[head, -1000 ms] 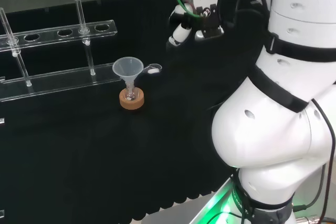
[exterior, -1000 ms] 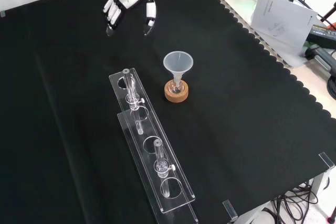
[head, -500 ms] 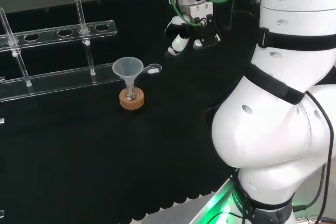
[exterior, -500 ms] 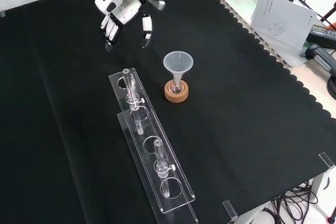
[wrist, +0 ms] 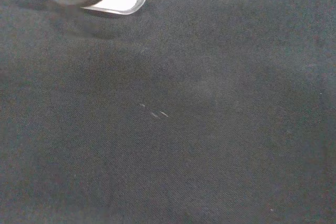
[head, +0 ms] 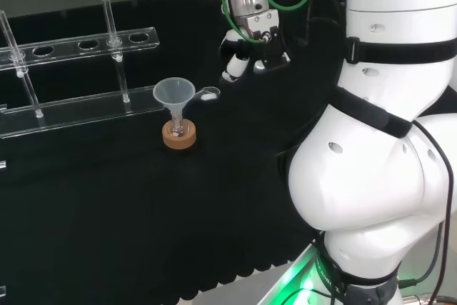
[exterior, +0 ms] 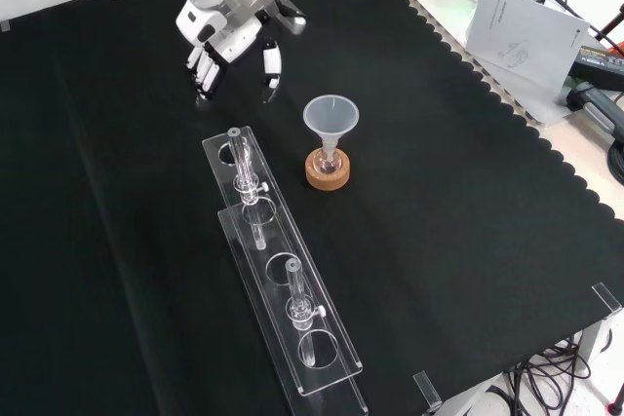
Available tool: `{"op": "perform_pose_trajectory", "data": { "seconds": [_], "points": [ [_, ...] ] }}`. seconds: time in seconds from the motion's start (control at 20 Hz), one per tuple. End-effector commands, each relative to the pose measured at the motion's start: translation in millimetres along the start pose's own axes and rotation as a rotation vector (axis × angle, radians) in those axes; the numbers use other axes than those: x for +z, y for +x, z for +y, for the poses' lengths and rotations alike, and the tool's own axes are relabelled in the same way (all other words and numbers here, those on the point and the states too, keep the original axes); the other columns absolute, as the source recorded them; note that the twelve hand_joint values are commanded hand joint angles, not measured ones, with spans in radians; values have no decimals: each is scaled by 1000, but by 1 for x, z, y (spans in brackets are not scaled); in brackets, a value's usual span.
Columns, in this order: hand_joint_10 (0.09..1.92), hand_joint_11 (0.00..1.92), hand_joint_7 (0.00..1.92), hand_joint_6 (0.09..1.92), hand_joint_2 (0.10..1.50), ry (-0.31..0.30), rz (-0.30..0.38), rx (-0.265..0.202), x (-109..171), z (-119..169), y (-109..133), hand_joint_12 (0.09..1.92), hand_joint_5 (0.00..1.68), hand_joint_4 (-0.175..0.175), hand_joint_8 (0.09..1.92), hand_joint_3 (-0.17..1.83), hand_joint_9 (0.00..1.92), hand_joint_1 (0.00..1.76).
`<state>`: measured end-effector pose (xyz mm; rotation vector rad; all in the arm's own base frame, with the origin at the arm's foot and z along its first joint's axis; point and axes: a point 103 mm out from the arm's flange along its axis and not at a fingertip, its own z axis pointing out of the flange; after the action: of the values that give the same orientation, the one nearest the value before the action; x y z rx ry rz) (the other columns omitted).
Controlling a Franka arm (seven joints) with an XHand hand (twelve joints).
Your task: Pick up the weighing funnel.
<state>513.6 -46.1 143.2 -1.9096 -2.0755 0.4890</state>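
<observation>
- weighing funnel [head: 209,93]: lies on the cloth [head: 107,198]; in the head view, at 3 o'clock just beside the funnel [head: 173,95].
- hand [head: 251,37]: fingers spread, empty; at 1 o'clock from the weighing funnel, apart.

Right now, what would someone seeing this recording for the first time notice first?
The arm's big white links dominate the head view's right. Left of them the open hand hangs fingers down above the black cloth, close to the small clear weighing funnel lying there. Next the cone-shaped funnel stands out, upright over a cork ring, beside a long clear rack.
</observation>
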Motion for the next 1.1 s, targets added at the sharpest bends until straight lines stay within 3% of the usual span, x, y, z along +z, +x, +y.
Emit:
{"op": "perform_pose_trajectory", "data": {
  "seconds": [0.05, 0.4, 0.5, 0.65, 0.8, 0.9, 1.1],
  "points": [
    [604, 280, 348, 191, 652, 19, -15, -18, 7, 15, 13, 1357, 738, -15, 702, 502, 560, 828],
    [594, 295, 361, 557, 634, 29, -27, -72, 13, 24, 18, 1347, 634, -8, 699, 536, 572, 838],
    [595, 298, 364, 580, 633, 33, -31, -80, 15, 26, 21, 1348, 635, -6, 701, 538, 575, 840],
    [596, 302, 368, 608, 631, 35, -42, -38, 22, 28, 27, 1348, 634, -5, 703, 541, 578, 842],
    [596, 306, 371, 634, 628, 45, -55, -48, 28, 30, 34, 1347, 626, -5, 704, 546, 582, 842],
    [596, 307, 372, 640, 627, 45, -26, -53, 28, 31, 23, 1347, 625, -5, 704, 547, 583, 843],
    [596, 310, 373, 649, 626, 54, -46, -67, 30, 33, 25, 1347, 623, -5, 705, 549, 586, 842]
  ]
}}
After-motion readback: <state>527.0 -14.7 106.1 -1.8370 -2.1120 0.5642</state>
